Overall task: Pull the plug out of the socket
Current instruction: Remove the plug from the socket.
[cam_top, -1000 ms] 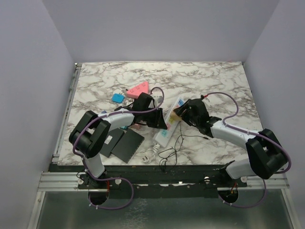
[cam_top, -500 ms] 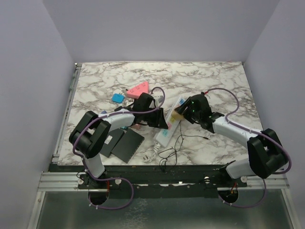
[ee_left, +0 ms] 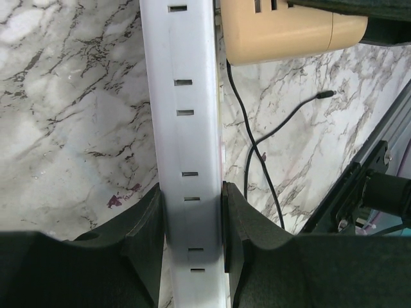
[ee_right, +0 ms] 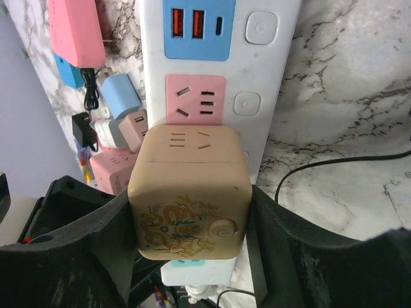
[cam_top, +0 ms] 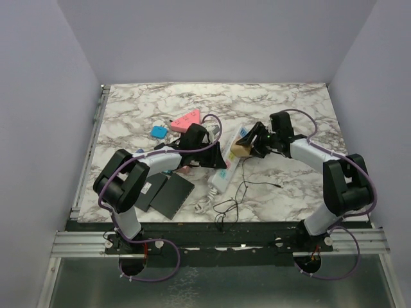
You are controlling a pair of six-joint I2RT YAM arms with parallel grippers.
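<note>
Beige plastic plug (ee_right: 189, 192), likely rigid, light, slick; right claw (ee_right: 189, 221) grips flat sides; left claw (ee_left: 192, 221) clamps socket (ee_left: 183, 96).

socket (ee_left: 186, 128) ends cropped, plug (ee_left: 282, 32) top cut off

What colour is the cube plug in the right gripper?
Tan plug, with a gold dragon-like drawing on one face; clearest in right wrist view.
</note>
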